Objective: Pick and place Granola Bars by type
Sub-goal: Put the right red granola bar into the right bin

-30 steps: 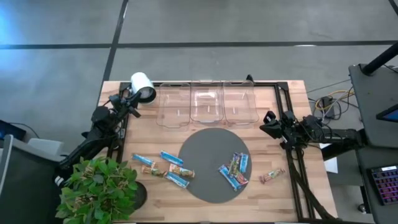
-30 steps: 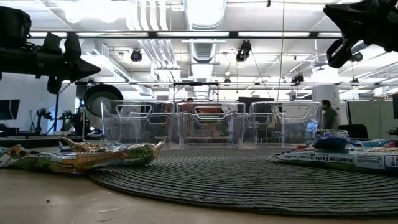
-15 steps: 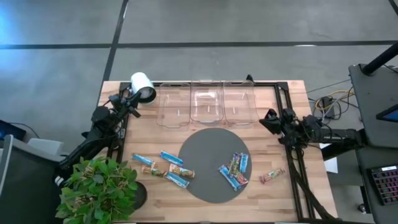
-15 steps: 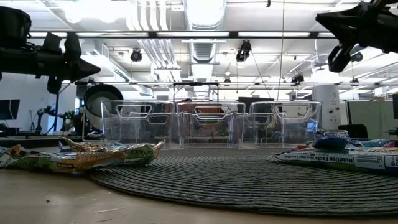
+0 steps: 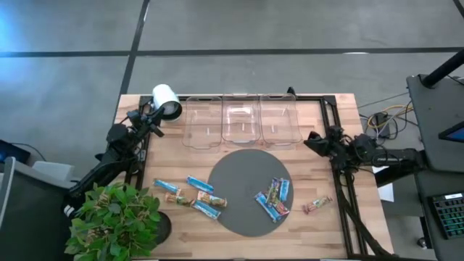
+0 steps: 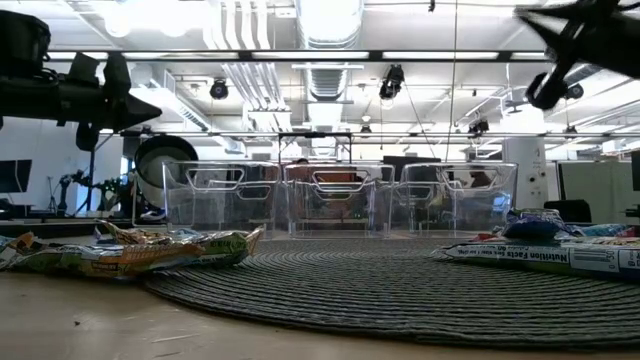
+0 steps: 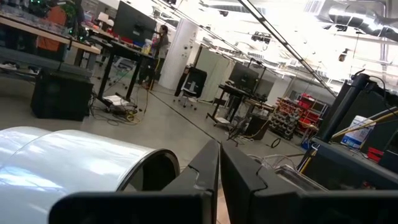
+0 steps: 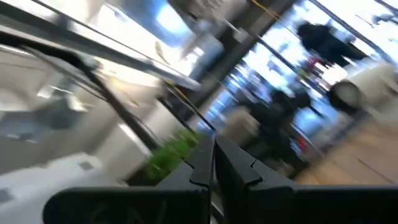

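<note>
granola bars point(image 5: 272, 197) scattered — grippers closed

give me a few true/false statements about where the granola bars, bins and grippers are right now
1. The three clear bins hold no granola bars. True.
2. Every granola bar lies on the grey round mat. False: a pile of bars lies on the mat, a group of bars lies on bare wood to its left, and one bar lies on the wood to its right.
3. The right gripper is shut on a blue bar. False: it is shut but holds nothing, up by the table's right edge.
4. The left gripper is shut, beside the white roll at the table's far left corner. True.
5. A potted plant stands at the near left corner. True.
</note>
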`<state>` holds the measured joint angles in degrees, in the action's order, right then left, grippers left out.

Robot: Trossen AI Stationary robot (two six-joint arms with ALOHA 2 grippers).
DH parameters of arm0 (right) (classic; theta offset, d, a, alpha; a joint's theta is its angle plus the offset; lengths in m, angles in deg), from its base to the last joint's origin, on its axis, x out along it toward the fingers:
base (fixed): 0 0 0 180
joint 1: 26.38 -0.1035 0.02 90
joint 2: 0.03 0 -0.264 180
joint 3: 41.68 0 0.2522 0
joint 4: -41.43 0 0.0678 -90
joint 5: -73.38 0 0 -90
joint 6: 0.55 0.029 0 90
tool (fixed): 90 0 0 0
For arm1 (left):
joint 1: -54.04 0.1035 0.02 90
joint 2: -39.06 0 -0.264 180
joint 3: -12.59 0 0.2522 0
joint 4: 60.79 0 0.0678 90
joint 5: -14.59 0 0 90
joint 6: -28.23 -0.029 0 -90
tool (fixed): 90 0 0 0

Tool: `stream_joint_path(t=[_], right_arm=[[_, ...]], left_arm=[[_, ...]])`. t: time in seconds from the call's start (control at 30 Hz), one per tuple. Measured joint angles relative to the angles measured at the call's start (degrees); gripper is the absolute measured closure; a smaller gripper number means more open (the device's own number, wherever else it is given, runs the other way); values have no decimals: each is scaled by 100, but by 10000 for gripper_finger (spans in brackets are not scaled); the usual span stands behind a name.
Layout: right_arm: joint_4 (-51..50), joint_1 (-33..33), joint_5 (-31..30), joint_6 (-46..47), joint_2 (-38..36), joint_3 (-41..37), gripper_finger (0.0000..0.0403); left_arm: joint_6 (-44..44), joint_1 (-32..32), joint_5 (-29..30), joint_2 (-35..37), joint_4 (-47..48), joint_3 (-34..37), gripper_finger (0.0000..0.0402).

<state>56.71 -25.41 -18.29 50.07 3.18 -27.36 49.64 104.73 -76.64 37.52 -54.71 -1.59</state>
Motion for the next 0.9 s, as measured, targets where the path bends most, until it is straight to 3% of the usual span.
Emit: stream_joint_path(t=[0.1, 0.2, 0.33, 0.53, 0.63, 0.8, 0.9], right_arm=[[865, -71, 31, 54, 209, 2, 394], [1347, -128, 471, 253, 492, 2, 394], [1353, -150, 1157, 962, 1090, 2, 394], [840, -149, 1352, 1071, 2319, 496, 394], [-622, -148, 1528, 901, 2807, 1170, 394], [-5228, -227, 1807, 162, 3426, 2697, 394], [-7299, -471, 1792, 6, 3748, 3493, 394]], left_arm=[[1, 0, 1, -3, 10, 1, 401], [1, -1, 0, -3, 11, 1, 401], [1, -1, 1, -3, 10, -1, 401], [2, 1, -1, -2, 9, -1, 401], [-29, 1, 3, -3, 7, -1, 401], [-2, 0, 49, -5, 5, 1, 401], [9, 1, 56, -16, 5, -1, 401]])
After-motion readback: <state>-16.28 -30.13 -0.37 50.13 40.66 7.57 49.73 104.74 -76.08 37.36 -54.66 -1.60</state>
